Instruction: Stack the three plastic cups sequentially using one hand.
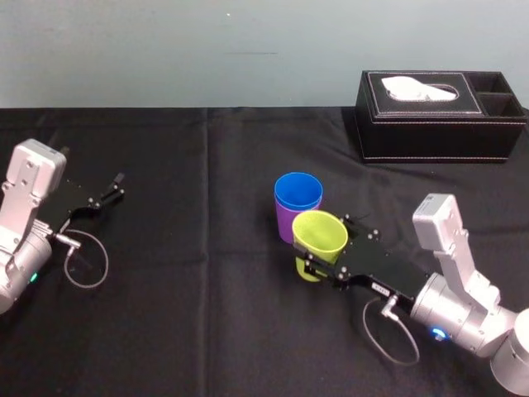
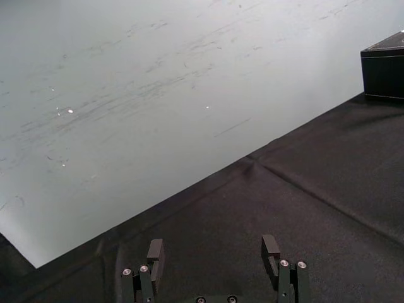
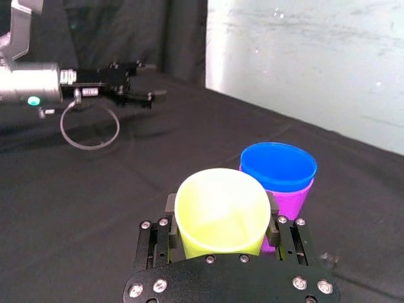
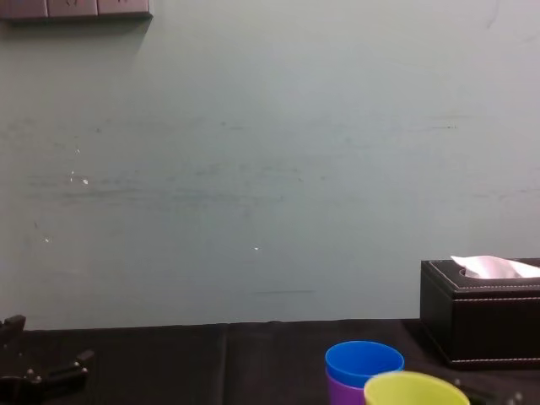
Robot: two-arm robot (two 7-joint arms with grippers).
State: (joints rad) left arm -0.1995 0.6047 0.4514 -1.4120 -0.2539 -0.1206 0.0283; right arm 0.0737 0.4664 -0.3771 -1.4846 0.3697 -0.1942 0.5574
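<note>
Just beside nested blue cup, right gripper clasping yellow-green cup

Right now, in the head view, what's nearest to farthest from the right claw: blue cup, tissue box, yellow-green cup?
1. Yellow-green cup, in the right claw.
2. Blue cup, just behind it.
3. Black tissue box, back right.

Soft, even room light, pale wall bright with small glints, black tablecloth dark, shadows faint on it
</note>
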